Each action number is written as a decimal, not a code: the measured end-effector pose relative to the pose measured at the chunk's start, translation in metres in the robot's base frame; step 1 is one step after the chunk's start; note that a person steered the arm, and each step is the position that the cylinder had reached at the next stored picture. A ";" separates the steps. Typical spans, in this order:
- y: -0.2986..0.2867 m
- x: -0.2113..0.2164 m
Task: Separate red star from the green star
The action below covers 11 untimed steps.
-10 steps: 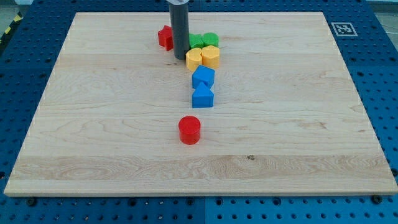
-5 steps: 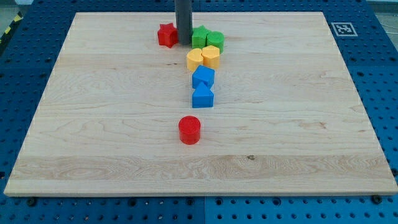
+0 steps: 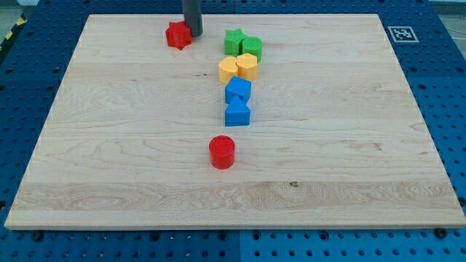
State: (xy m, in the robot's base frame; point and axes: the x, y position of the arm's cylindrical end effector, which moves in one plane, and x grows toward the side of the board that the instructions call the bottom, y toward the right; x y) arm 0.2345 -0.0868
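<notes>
The red star (image 3: 177,35) lies near the view's top edge of the wooden board, left of centre. My tip (image 3: 194,34) stands right against its right side. The green star (image 3: 234,41) lies about a block's width further to the view's right, apart from the red star, touching a second green block (image 3: 252,46).
Below the green blocks lie two yellow blocks (image 3: 228,69) (image 3: 247,66), then a blue block (image 3: 237,90) and a blue triangle (image 3: 237,113). A red cylinder (image 3: 221,152) stands alone near the board's (image 3: 109,160) middle. A fiducial marker (image 3: 400,33) sits at the top right corner.
My tip has moved up and to the view's left, pushing the red star left and up, away from the green star. The green blocks have shifted a little to the view's right; the other blocks have not moved.
</notes>
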 end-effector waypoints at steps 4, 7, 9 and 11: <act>-0.031 0.001; -0.044 0.042; -0.040 0.063; -0.039 0.087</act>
State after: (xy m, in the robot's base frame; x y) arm 0.3215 -0.1257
